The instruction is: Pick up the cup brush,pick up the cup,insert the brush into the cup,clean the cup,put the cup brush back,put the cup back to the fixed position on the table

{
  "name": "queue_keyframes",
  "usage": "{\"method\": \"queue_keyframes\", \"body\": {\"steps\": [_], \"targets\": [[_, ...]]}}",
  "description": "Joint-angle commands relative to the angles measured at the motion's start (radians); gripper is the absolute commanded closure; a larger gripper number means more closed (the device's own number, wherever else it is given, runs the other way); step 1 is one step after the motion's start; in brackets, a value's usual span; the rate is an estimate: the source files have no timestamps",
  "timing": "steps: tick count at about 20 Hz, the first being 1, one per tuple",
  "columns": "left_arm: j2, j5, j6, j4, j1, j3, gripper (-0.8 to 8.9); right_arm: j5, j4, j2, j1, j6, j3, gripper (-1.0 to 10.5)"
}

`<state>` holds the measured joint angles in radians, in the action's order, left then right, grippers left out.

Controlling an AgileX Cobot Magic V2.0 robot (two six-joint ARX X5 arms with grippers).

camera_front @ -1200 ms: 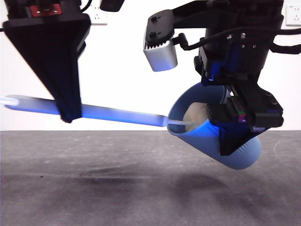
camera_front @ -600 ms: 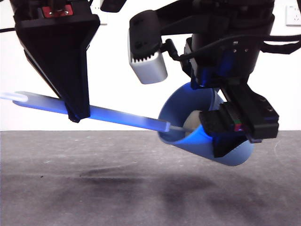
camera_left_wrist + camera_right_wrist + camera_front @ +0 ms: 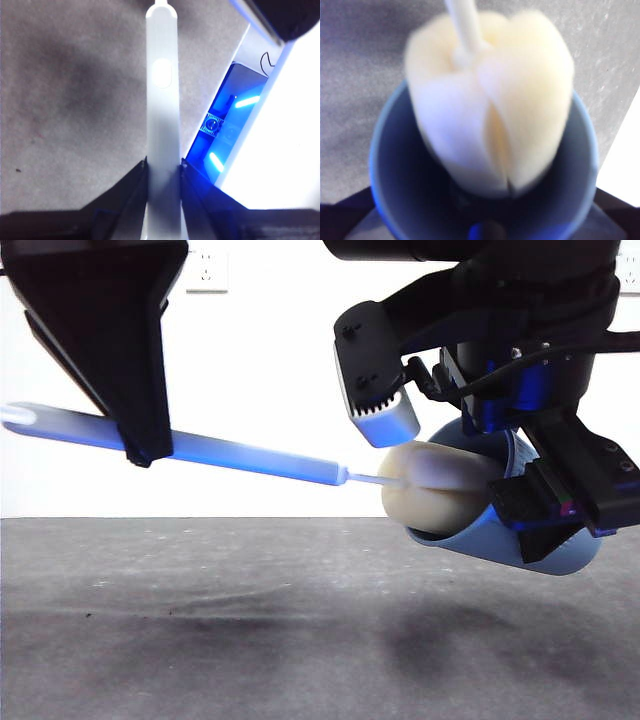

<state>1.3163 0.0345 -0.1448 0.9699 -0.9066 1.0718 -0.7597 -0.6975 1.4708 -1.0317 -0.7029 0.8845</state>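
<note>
The left gripper (image 3: 140, 455), a broad black wedge narrowing downward, is hanging from the 11 o'clock corner of the front view, well above the dark grey, matte, scuffed table (image 3: 200, 640). Its 2 jaws are pinching the slim grey handle of the cup brush (image 3: 250, 457), a long tool with a white looped end and a cream-yellow rounded sponge head. The handle is lying almost level, dipping slightly from 9 o'clock toward 3 o'clock. In the left wrist view the handle (image 3: 162, 125) is running straight out between the gripper's (image 3: 163, 172) dark jaws, which are pressing on both sides of it.

The right gripper (image 3: 560, 505) is coming in from the 1 o'clock corner as a bulky black assembly, carrying the blue ribbed plastic tumbler cup (image 3: 545, 545) clear of the table, tipped on its side with the mouth facing 9 o'clock. Its jaws are clamping the cup's wall. The sponge head is sitting half inside the mouth, half outside.

In the right wrist view the cup (image 3: 385, 165) and sponge (image 3: 490, 105) are blurred, and the cup's base is hidden. The gripper's (image 3: 482, 232) jaws are showing only as dark corners. The handle's looped end is cut off at the front view's 9 o'clock edge.
</note>
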Motion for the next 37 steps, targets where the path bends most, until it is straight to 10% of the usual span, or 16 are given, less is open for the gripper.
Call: {"method": "queue_keyframes", "body": {"steps": [1, 14, 31, 37], "targets": [[0.009, 0.021, 0.021, -0.031, -0.002, -0.001, 8.22, -0.001, 0.011, 0.005, -0.01, 0.013, 0.002, 9.6], [0.05, 0.129, 0.119, -0.122, -0.014, -0.001, 8.22, -0.006, 0.031, 0.005, -0.108, 0.044, 0.002, 9.6], [-0.219, -0.087, 0.159, 0.12, 0.003, -0.001, 8.22, -0.056, -0.043, -0.155, 0.063, 0.145, 0.002, 9.6], [-0.266, -0.246, 0.291, 0.046, 0.101, -0.006, 8.22, 0.053, 0.005, -0.279, 0.177, 0.376, 0.003, 9.6]]}}
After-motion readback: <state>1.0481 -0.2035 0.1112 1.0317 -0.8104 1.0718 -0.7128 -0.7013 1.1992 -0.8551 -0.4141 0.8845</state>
